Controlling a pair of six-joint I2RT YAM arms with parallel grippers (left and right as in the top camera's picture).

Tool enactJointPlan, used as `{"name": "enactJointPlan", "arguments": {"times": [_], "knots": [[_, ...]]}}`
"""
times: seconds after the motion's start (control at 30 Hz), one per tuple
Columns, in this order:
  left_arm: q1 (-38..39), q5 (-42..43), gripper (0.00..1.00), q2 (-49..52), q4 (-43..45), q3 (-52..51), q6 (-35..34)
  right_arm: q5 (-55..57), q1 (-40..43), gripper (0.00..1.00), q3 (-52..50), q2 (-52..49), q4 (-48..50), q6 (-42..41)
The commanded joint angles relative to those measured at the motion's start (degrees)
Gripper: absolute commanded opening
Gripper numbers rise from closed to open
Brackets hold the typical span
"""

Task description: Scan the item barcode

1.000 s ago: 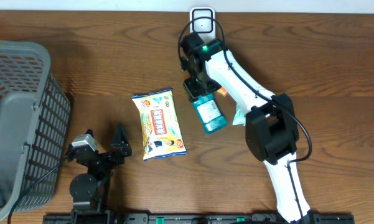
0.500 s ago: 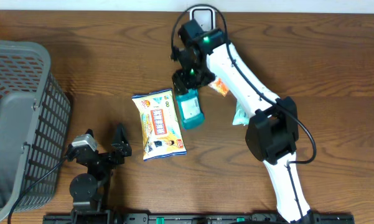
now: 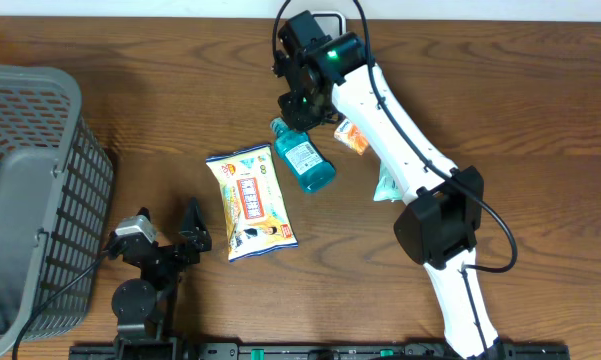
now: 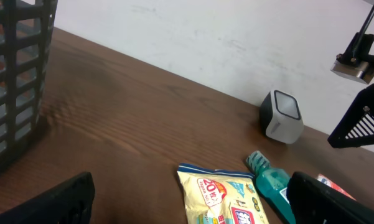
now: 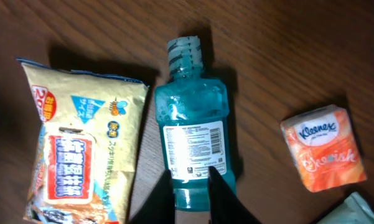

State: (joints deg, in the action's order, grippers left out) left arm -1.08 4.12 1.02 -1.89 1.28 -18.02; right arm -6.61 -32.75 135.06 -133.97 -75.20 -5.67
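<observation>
Brown worktop (image 3: 540, 90) carries everything. Teal bottle (image 5: 195, 134) lies loose beneath the nearly closed, empty right fingers (image 5: 190, 174), barcode up; left fingers (image 4: 190, 186) gape idle. Picking it up risks a slip, or its label missing the scanner (image 4: 281, 115) beyond them.

Right pincer (image 5: 191, 175) covers part of the bottle (image 5: 191, 112).

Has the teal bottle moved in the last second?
Yes: the teal bottle has shifted left, toward the basket, away from the orange tissue pack.
</observation>
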Motion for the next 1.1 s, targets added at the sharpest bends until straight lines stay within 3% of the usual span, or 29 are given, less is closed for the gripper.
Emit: {"name": "enactJointPlan", "arguments": {"times": [0.0, 0.3, 0.6, 0.73, 0.83, 0.9, 0.93, 1.07], "knots": [[-0.20, 0.55, 0.97, -0.39, -1.70, -1.05, 0.13, 2.23, -1.01, 0.27, 1.09, 1.84, -0.07, -2.05], [-0.20, 0.55, 0.97, -0.39, -1.70, -1.05, 0.13, 7.26, -4.42, 0.45, -2.45, 1.53, -0.35, -8.98], [-0.20, 0.55, 0.97, -0.39, -1.70, -1.05, 0.13, 9.33, -7.54, 0.48, -2.49, 1.53, -7.41, -12.00], [-0.20, 0.55, 0.97, -0.39, -1.70, -1.05, 0.13, 13.25, -8.35, 0.64, -2.43, 1.99, -15.26, -13.31], [-0.20, 0.55, 0.97, -0.39, -1.70, -1.05, 0.13, 19.91, -8.33, 0.71, -2.43, 3.06, -21.90, -17.09], [-0.20, 0.55, 0.97, -0.39, -1.70, -1.05, 0.13, 21.44, -8.55, 0.95, -2.64, 3.76, -22.14, -16.11], [-0.20, 0.55, 0.97, -0.39, -1.70, -1.05, 0.13, 21.92, -8.76, 0.99, -2.64, 4.02, -21.90, -15.93], [-0.20, 0.55, 0.97, -0.39, -1.70, -1.05, 0.13, 27.43, -9.60, 0.99, -2.95, 3.61, -19.96, -15.93]]}}
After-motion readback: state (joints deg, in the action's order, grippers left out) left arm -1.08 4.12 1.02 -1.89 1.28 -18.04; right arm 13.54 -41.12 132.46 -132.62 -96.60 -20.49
